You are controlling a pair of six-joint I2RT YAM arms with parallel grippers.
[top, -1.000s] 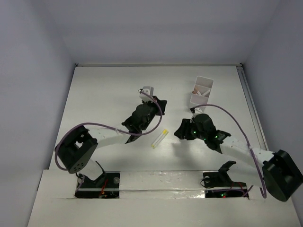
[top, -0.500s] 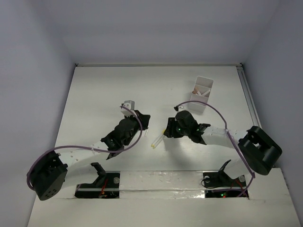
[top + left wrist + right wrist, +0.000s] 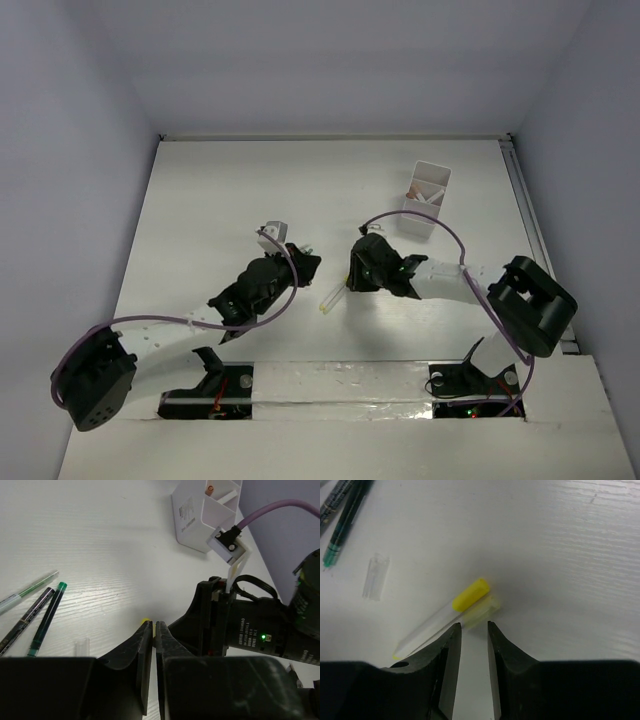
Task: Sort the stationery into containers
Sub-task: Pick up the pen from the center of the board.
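White table [image 3: 220,190]: fills the overhead view.

Left arm [image 3: 170,335]: reaches from lower left to centre. Right arm [image 3: 470,285]: reaches from lower right to centre.

Divided white box [image 3: 427,198]: upright, upper right of centre, well apart from both grippers.

Left gripper [image 3: 154,626]: jaws drawn to a thin slit, nothing between them.

Right gripper [image 3: 473,627]: jaws narrowly parted, poised just above the markers, gripping nothing.

Yellow-capped markers [image 3: 470,596]: two, side by side on the table at centre frame, between the grippers.

Dark pens [image 3: 47,615]: lying together, left edge of the left wrist view.

Clear cap [image 3: 375,570]: loose, beside the pens.
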